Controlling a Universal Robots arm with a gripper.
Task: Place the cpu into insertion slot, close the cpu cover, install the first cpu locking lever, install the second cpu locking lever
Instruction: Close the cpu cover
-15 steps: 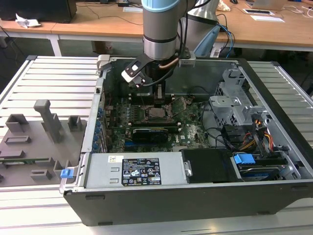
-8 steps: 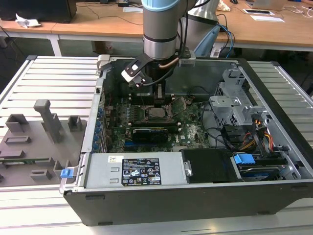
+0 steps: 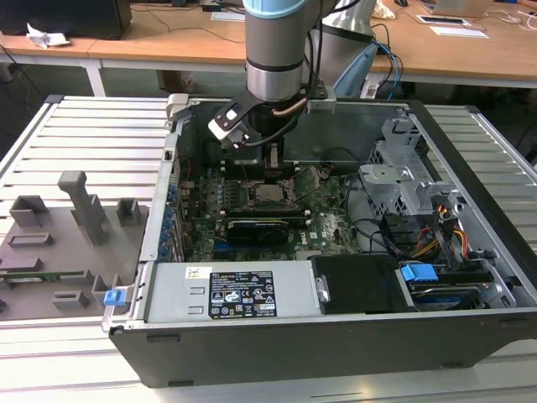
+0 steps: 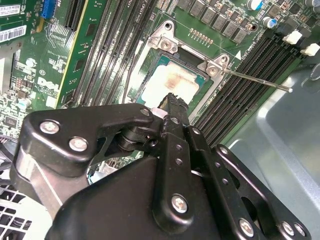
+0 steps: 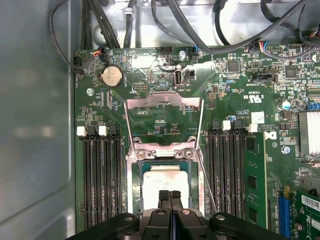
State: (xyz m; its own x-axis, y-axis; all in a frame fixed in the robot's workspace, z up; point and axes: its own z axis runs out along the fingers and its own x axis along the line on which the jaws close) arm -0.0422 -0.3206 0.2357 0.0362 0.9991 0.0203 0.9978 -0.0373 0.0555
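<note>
Resting on slatted table, case with cpu seated (wooden desks behind).

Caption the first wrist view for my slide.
Shut fingers poised over the cpu seated in the insertion slot, cpu cover open.

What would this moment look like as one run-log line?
cpu: in insertion slot | cpu cover: open | jaws: shut, above cpu

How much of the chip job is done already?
The cpu already sits in the insertion slot. The shut gripper is right at the chip's top, holding nothing. The cpu cover lies flipped open, not yet closed, and a locking lever sticks out unlatched. The cover and both levers are left.
</note>
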